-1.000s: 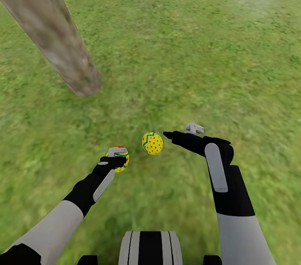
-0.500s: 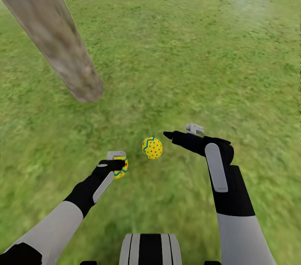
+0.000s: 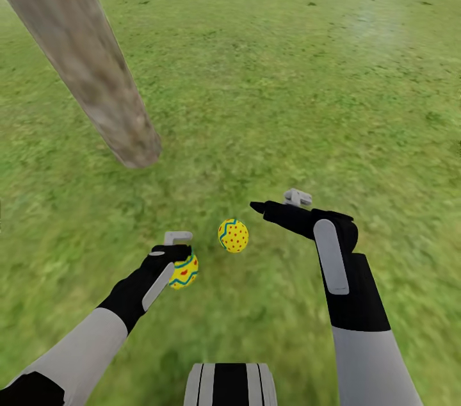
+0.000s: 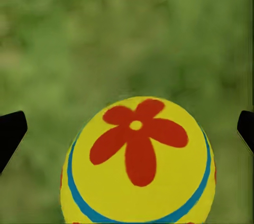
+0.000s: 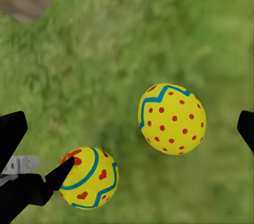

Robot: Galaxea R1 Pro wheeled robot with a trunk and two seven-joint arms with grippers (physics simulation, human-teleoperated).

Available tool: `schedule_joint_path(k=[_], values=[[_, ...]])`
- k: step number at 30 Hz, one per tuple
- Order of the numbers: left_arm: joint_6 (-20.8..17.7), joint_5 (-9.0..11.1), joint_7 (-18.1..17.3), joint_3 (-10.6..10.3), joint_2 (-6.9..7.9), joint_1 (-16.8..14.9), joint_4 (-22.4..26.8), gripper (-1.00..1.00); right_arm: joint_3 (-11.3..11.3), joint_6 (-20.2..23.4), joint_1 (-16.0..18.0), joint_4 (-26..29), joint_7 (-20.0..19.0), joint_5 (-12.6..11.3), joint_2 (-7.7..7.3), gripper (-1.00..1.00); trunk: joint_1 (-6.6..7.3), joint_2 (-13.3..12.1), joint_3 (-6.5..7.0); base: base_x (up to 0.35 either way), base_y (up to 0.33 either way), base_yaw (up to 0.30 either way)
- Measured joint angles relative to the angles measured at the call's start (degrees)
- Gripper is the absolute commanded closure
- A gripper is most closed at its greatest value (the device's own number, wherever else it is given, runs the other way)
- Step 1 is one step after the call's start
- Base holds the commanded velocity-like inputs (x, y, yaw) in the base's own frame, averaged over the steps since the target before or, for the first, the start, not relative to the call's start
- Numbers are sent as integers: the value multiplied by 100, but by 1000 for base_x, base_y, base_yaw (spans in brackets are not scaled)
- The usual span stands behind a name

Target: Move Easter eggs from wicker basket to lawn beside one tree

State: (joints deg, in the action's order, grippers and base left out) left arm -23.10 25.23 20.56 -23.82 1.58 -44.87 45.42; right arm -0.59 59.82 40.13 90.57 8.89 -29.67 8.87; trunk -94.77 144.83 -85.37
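- The lawn (image 3: 288,73), mottled green grass, spreads across the whole head view, with a paler patch toward the upper right of the frame.
- 1 grey-brown tree (image 3: 96,73) trunk slants in from the upper left, meeting the grass left of center.
- 2 yellow Easter eggs sit low in the frame near the trunk's base: a red-dotted egg (image 3: 233,235) at lower center, and a heart-marked egg (image 3: 184,271) just to its lower left.
- Whether the heart-marked egg touches the grass cannot be told.
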Motion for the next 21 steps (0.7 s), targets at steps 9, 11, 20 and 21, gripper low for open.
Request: schedule_joint_path(k=[9, 11, 20, 21], values=[[-113, -7, -20, -16, -22, 0, -43, -100, 10, 0, 0, -6, 4, 0, -1, -100, 15, -8, 133, 0, 0, 0], [-246, -4, -21, -4, -25, 0, -44, -100, 13, 0, 0, -15, 11, 0, -1, -100, 21, -11, 177, 0, 0, 0], [-494, 0, -25, 11, -26, 0, -1, -100, 37, 0, -17, -26, 15, 0, -3, -100, 41, -23, 377, -122, 0, 0], [-495, 0, -26, 10, -26, 0, 1, -100, 40, 0, -19, -26, 16, 0, -4, -100, 44, -24, 399, -131, 0, 0]])
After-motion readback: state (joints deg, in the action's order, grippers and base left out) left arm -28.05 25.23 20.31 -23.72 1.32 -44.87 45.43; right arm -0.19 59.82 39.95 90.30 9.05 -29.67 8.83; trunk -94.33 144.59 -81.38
